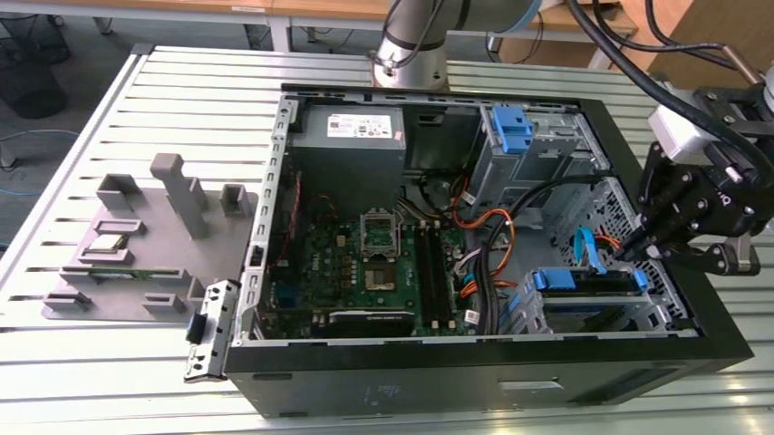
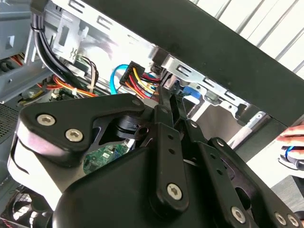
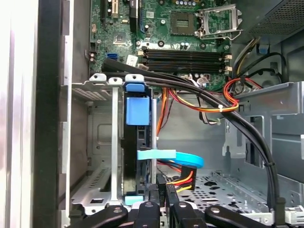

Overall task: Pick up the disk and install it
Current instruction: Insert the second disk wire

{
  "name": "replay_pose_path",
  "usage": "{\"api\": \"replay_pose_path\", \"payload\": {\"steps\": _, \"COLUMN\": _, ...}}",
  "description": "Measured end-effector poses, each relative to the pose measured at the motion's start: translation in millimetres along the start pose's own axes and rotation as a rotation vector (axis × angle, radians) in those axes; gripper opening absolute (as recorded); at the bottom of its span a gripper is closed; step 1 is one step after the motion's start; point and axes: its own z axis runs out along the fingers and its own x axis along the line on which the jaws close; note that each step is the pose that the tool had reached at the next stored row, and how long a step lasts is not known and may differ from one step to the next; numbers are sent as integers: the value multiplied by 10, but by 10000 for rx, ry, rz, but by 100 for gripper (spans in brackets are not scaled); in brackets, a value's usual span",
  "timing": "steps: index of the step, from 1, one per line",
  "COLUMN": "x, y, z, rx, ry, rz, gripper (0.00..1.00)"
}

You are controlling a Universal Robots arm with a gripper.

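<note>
The disk [image 1: 589,281] sits edge-up in the lower drive cage [image 1: 604,313] of the open computer case, at the exterior view's right, with its blue side rails showing. In the first wrist view the disk [image 3: 137,111] stands between the cage's metal walls. A blue flat cable [image 3: 171,156] crosses its end. My gripper [image 1: 657,246] hangs just above the cage end near the case wall, beside the disk. Its fingers are shut, and a cable seems to be held between them. The gripper [image 3: 165,187] has its tips by a black connector with red and yellow wires. In the second wrist view the gripper [image 2: 172,102] points at that wire bundle.
A black and orange cable bundle [image 3: 209,102] runs over the cage toward the motherboard [image 1: 362,263]. A grey power-supply box [image 1: 351,131] and a blue bracket [image 1: 514,127] sit at the case's far side. A grey fixture [image 1: 145,245] lies at the exterior view's left. A person's hand [image 2: 292,135] is outside the case.
</note>
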Motion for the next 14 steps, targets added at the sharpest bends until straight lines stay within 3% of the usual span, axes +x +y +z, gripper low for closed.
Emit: {"api": "replay_pose_path", "payload": {"steps": 14, "x": 84, "y": 19, "z": 28, "rx": 5, "ry": 1, "rz": -1, "gripper": 18}}
